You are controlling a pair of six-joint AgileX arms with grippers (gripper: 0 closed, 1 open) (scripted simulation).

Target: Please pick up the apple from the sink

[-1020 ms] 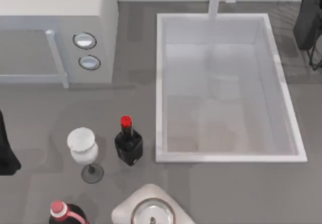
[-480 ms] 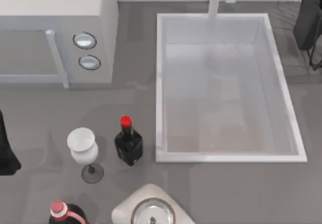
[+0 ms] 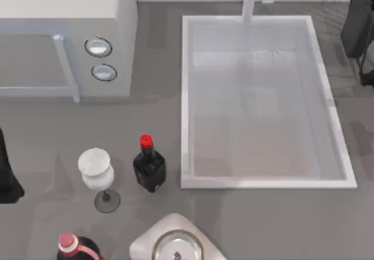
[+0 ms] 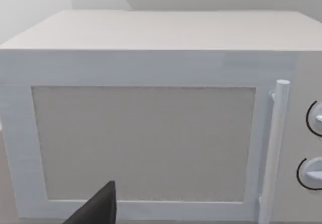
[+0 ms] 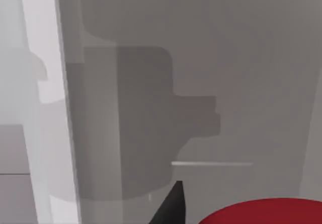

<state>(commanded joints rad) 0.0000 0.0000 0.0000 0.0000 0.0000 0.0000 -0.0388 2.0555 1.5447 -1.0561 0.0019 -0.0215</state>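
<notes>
Apple (image 5: 261,212): a bright red rounded surface is seen at the near edge of the right wrist view, just beside a dark finger (image 5: 172,206) of the right claw; whether it is touched or pinched cannot be told.
Right claw: one dark finger is shown in the right wrist view, over grey and white surfaces crossed by a blocky shadow; how far the claw is spread cannot be told.
Right arm (image 3: 359,26): a dark mass is seen at the top view's right edge, beyond the far right corner of the sink.
Sink (image 3: 186,96): a large white rectangular basin with a raised rim is set on the right part of the desk (image 3: 70,131); a pale upright faucet (image 3: 250,0) stands at its far edge.
Left claw: a single dark finger (image 4: 98,206) is seen in the left wrist view, facing the microwave's door; its spread cannot be told.
Left arm (image 3: 7,175): it is seen at the top view's left edge.
Microwave (image 3: 64,14): white, with two round knobs (image 3: 98,47), at the far left of the desk.
Dark bottle (image 3: 149,166): red-capped, upright, near the sink's front left corner.
Wine glass (image 3: 97,175): upright, just beside the dark bottle on its left.
</notes>
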